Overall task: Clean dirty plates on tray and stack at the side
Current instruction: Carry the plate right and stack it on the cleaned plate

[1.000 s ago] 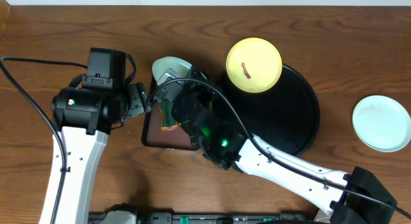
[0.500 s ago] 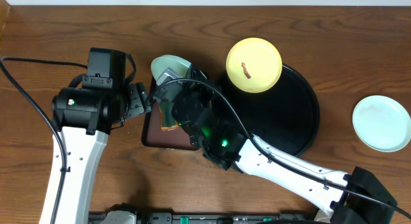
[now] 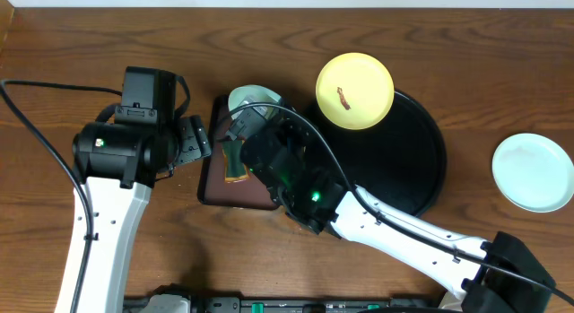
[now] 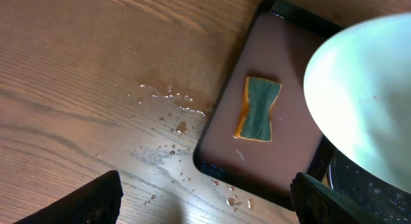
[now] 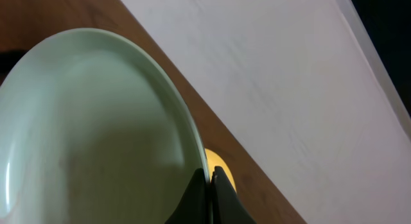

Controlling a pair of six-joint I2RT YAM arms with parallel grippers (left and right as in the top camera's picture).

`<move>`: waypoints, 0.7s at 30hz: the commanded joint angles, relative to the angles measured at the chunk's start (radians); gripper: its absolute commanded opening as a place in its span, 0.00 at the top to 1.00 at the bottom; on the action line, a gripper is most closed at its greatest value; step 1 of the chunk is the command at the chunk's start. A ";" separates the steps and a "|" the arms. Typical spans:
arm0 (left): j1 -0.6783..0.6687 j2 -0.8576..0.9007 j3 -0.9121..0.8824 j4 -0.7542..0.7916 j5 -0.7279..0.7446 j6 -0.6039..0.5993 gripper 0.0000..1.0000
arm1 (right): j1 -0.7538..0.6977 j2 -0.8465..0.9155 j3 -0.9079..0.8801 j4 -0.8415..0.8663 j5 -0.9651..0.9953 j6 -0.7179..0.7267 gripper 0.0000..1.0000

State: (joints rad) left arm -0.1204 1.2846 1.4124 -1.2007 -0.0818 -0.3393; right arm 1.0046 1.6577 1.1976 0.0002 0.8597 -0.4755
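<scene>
Plate-cleaning step in hand, judging by the layout: mint-white plate (image 3: 254, 99) pinched at its rim between the closed fingers of the right gripper (image 5: 209, 185), held tilted above the far end of the dark-brown rectangular tray (image 3: 215, 191), off the big black tray (image 3: 421, 169). Inner face of that plate looking clean in both wrist views, though too blurred to be sure. Fingers of the left gripper (image 3: 193, 141) spread wide with nothing between them, just beside the brown tray's left edge. Green-and-orange sponge (image 4: 257, 110) lying flat in the brown tray, touched by neither gripper. Next, probably: either fetching the sponge with the left fingers for a wipe, or carrying the plate rightward to stack on the other mint-white plate (image 3: 534, 172), alone on the table and well apart. Smeared yellow plate (image 3: 354, 91) sitting on the black tray's far-left rim, right beside that carry path; worth lifting high to pass over it. Scattered droplets (image 4: 160, 115) on the wood left of the brown tray.
</scene>
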 commanded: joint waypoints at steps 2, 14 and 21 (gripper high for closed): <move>0.004 -0.004 0.013 -0.003 -0.009 0.006 0.15 | -0.021 -0.018 0.014 -0.008 -0.059 0.073 0.99; 0.004 -0.004 0.013 -0.003 -0.009 0.006 0.15 | -0.241 -0.147 0.020 -0.320 -0.463 0.649 0.99; 0.004 -0.004 0.013 -0.003 -0.009 0.006 0.15 | -0.621 -0.266 0.020 -0.425 -1.011 0.854 0.99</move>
State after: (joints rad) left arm -0.1196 1.2846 1.4128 -1.2011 -0.0814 -0.3393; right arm 0.5308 1.4399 1.2018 -0.4065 0.1768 0.2279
